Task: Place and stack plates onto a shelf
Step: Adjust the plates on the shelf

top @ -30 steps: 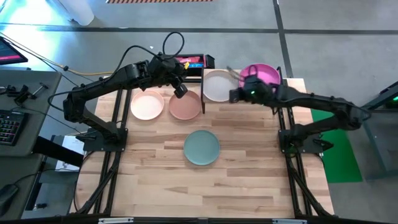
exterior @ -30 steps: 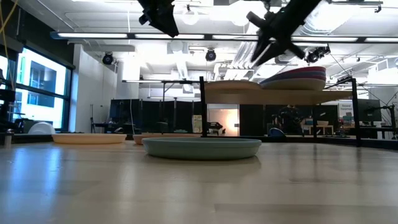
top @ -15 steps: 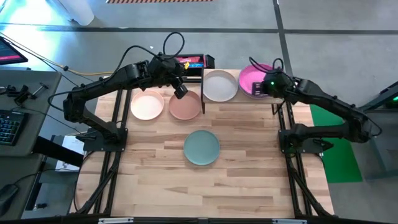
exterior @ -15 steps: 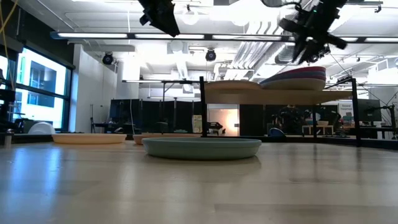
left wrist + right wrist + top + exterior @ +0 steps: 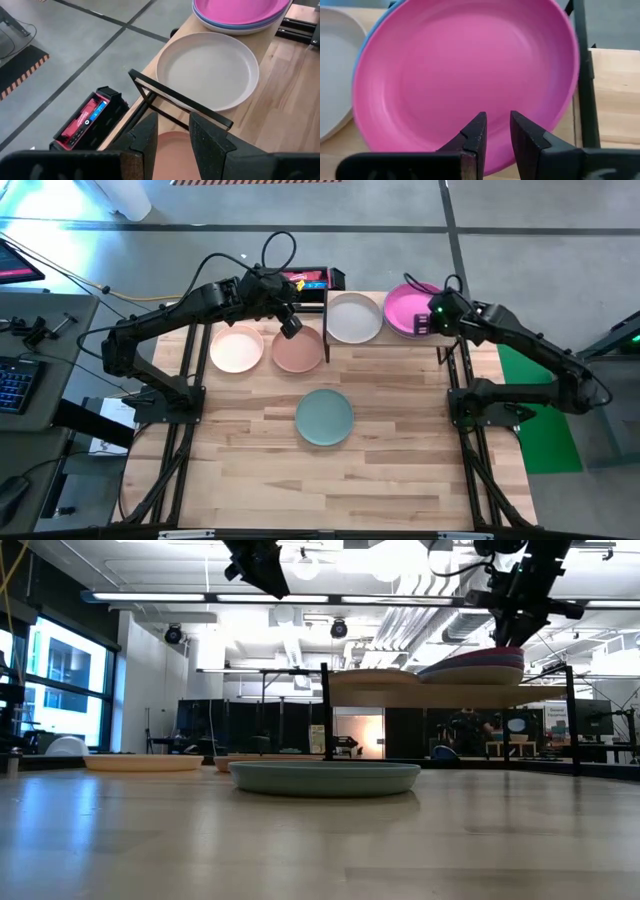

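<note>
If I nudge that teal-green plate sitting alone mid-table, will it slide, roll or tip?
The round, shallow, matte teal-green plate sits flat on the light wooden tabletop, so it would probably slide rather than roll or tip. In the low view its rim flares low and thin, so it likely feels stiff and light. A side grip on that rim may slip.

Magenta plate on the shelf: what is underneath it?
The magenta plate tops a stack on the shelf; a blue rim shows just below. Under that is a white plate.

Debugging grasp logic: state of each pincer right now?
Left pincer: open, empty, above the terracotta plate.
Right pincer: open, empty, over the magenta plate.
</note>
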Controlling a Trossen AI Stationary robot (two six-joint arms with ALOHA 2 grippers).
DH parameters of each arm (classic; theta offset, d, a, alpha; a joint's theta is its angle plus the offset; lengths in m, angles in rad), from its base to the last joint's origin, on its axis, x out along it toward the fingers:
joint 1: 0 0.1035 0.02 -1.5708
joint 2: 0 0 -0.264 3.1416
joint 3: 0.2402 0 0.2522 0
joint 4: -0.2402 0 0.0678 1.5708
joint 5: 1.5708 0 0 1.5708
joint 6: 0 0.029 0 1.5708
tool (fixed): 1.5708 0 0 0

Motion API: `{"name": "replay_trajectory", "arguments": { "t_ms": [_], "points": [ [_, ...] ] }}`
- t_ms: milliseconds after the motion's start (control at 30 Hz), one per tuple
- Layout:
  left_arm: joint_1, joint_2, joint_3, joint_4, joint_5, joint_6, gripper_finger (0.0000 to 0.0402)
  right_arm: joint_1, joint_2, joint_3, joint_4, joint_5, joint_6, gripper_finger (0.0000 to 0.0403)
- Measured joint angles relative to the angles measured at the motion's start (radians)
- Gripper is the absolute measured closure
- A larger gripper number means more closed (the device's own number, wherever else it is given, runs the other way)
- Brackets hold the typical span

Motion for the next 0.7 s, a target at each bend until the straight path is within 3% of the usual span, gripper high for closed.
{"name": "replay_trajectory", "arguments": {
  "t_ms": [700],
  "points": [
    [0.0, 0.0, 0.0, 0.0, -0.001, 0.0, 0.03, -0.11, 0.0, 0.0, -0.062, -0.026, -0.019, 0.0336]
  ]
}}
